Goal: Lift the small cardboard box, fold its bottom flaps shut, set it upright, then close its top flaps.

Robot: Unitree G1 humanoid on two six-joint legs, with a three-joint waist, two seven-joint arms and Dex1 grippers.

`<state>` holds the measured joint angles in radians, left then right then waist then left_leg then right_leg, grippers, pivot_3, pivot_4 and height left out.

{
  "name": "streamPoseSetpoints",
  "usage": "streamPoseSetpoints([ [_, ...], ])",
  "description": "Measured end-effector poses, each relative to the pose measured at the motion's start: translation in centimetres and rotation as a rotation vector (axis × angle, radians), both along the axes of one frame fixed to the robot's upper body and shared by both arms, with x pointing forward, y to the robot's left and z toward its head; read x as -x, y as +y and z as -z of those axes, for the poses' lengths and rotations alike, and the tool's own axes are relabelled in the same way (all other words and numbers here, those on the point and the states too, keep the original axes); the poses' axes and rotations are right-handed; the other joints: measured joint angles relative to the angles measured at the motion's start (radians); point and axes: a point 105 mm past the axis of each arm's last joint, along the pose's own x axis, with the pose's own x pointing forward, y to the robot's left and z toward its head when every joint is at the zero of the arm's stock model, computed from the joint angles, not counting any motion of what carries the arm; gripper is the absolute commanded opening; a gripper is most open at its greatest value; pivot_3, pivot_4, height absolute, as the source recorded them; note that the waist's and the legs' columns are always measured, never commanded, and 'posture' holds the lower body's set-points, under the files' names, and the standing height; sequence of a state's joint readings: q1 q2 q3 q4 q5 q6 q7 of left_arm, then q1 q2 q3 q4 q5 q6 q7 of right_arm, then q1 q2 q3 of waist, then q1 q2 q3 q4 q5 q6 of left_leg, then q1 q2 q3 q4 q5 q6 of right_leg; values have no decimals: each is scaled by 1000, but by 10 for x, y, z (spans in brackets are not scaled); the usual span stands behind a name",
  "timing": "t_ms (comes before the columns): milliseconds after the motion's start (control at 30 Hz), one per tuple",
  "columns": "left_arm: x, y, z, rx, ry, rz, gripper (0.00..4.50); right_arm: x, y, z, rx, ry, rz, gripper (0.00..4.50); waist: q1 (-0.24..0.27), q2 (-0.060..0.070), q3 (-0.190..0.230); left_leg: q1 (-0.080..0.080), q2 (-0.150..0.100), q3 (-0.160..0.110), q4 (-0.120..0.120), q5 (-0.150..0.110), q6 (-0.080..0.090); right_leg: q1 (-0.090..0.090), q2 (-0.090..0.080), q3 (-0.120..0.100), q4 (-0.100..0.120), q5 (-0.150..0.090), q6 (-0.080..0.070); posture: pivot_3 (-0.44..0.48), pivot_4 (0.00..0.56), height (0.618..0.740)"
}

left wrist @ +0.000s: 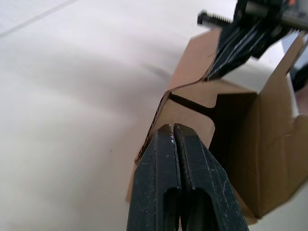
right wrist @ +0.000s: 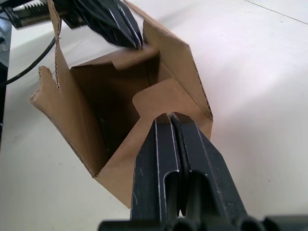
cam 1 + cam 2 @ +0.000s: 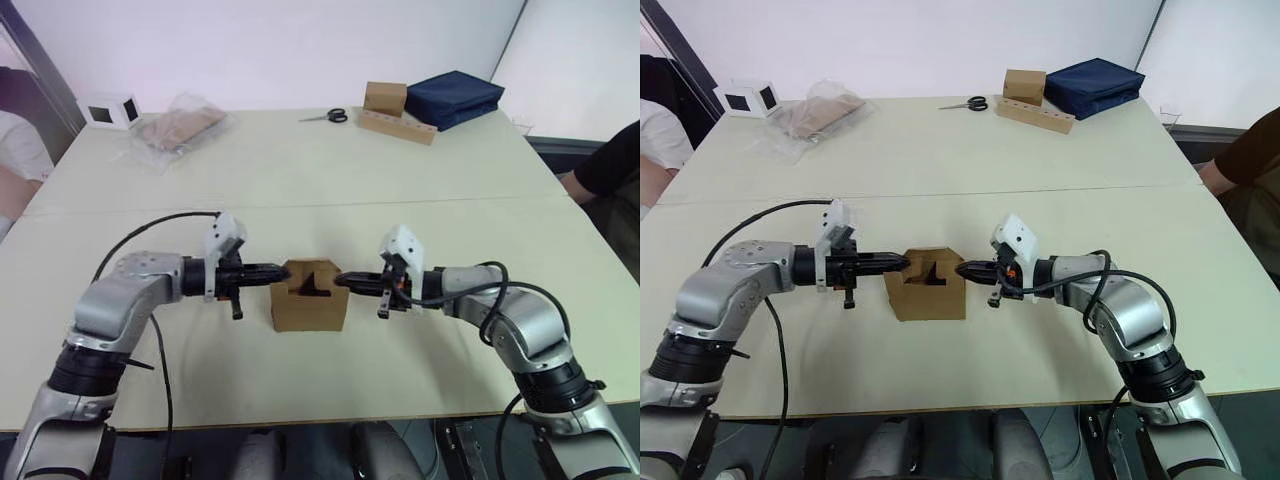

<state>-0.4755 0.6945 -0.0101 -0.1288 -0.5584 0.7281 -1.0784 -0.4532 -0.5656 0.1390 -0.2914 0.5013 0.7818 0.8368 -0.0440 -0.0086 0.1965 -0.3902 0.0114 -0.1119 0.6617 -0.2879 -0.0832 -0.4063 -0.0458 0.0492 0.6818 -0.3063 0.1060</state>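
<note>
small cardboard box (image 3: 309,297): 1 | claws: 2 – left claw (image 3: 278,271), right claw (image 3: 343,281) | scissors (image 3: 326,116): 1

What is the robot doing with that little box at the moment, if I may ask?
The robot is working on the small cardboard box, which stands on the table between its arms. The left gripper and right gripper, both shut, press on opposite flaps from either side. The box's upper end is not yet closed.

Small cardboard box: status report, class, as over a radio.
Left gripper and right gripper shut, pressing opposite flaps inward. Small cardboard box on table, top open. Nothing in the way.
</note>
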Motion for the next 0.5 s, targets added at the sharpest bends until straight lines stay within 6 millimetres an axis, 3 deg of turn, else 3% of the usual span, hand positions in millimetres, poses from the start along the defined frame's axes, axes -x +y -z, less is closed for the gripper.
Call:
streamPoseSetpoints([
  [267,-7,21,-22,12,-20,-39,46,5,-5,-52,-112,-84,10,0,2,0,0,0,0,0,0,0,0,0,0,0,0,0,0,0,150,740],
  [400,-21,23,-22,7,-33,-51,46,17,0,-60,-127,-73,-36,0,4,0,0,-1,0,0,0,0,0,0,0,0,0,0,0,0,150,740],
  [500,-40,11,-16,10,-32,-23,46,35,6,-63,-113,-67,-106,0,10,0,0,-1,-1,0,0,0,0,0,0,-1,-1,0,0,0,150,740],
])
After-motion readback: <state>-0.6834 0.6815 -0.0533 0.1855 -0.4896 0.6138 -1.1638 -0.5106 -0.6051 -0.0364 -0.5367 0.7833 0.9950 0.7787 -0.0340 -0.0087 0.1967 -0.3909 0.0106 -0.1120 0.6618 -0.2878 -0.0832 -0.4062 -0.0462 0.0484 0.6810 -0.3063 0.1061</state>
